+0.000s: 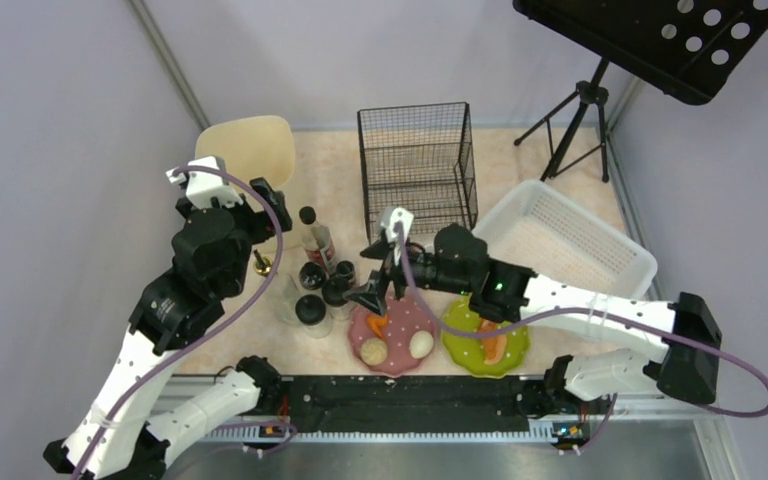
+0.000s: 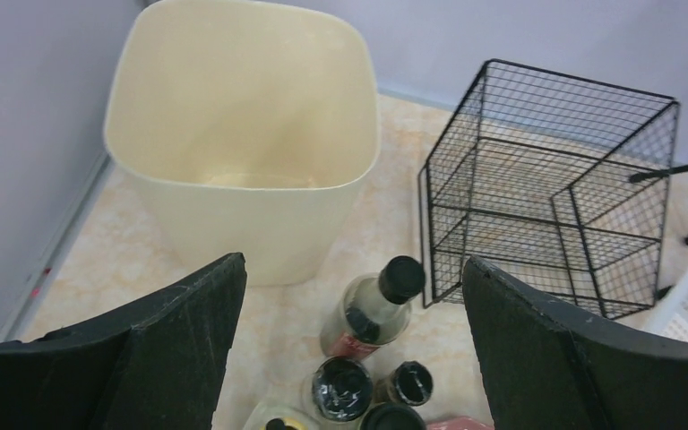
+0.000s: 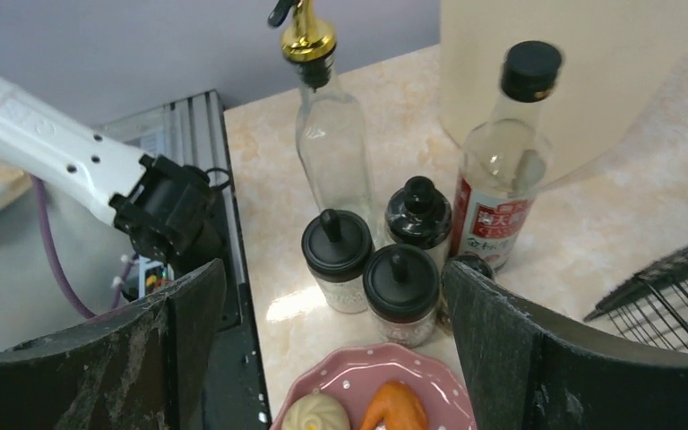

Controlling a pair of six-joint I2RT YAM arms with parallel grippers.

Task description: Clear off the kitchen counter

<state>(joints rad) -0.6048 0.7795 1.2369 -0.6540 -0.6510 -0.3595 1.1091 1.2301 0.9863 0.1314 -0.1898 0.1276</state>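
Clutter sits at the near middle of the kitchen counter (image 1: pixel 335 175): a clear-labelled sauce bottle (image 3: pixel 502 170), an oil bottle (image 3: pixel 330 134) with a gold pourer, and several black-lidded jars (image 3: pixel 400 285), all packed close together or touching. Just beside them are a pink plate (image 1: pixel 412 314) with two buns and an orange piece, and a green plate (image 1: pixel 463 338) with more food.

A cream bin (image 2: pixel 242 134), a wire basket (image 2: pixel 546 179) and a white plastic basket (image 1: pixel 565 235) stand farther back, with nothing visible inside.

The left gripper (image 2: pixel 354 262) is released, jaws spread wide, holding nothing, above the bottle cluster. The right gripper (image 3: pixel 333 269) is also released and holding nothing, well above the jars at the pink plate's edge.

Risks:
- Both grippers point at the same tight cluster, so the arms may clash if both descend.
- Wide jaws dropping onto one jar would likely shove its neighbours.
- The tall glass bottles look top-heavy; a side nudge could tip them onto the jars or plates.
- The right gripper's fingers are well above the plate rim; a clip on the way down could tilt the plate and roll the buns off.
- Smooth glass may slip in the pads.
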